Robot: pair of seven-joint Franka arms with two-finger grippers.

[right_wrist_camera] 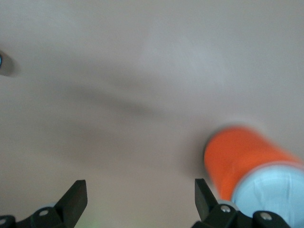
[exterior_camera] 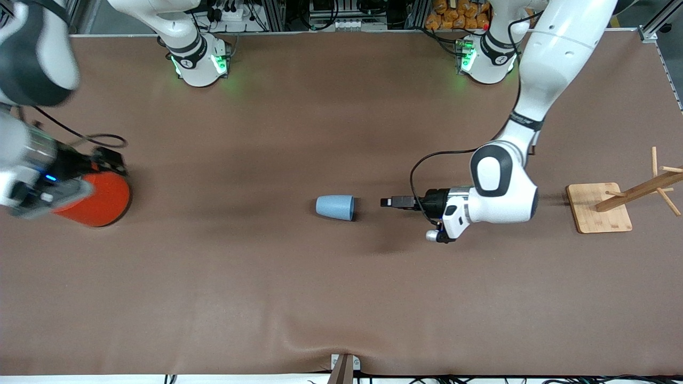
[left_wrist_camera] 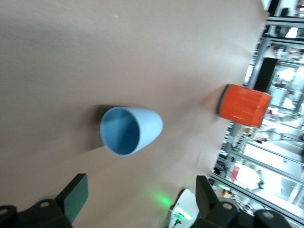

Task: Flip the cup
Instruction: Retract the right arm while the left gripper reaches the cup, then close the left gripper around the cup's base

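Overhead, a wide brown tabletop (exterior_camera: 267, 277) with a matte, slightly wrinkled covering fills the front view, and metal framing and cables line the edge where the two white arm bases stand.

Near the middle lies the cup (exterior_camera: 335, 207), a small light-blue tapered plastic piece, resting on its side with its wider mouth turned toward the left arm's end. The left claw (exterior_camera: 385, 202) is still well above the tabletop, off to the side of that mouth, apart from it, fingers spread wide and holding nothing.

At the right arm's end stands a large orange can (exterior_camera: 101, 200), smooth and cylindrical. The right claw (exterior_camera: 32, 205) hangs over the tabletop beside it, fingers also wide and empty.

At the left arm's end rests a pale wooden rack (exterior_camera: 600, 208) with a square base and slanted pegs.

The left wrist view alone shows the cup's darker blue inside (left_wrist_camera: 119, 130). The right wrist view alone shows the can's pale lid (right_wrist_camera: 268, 192), blurred.
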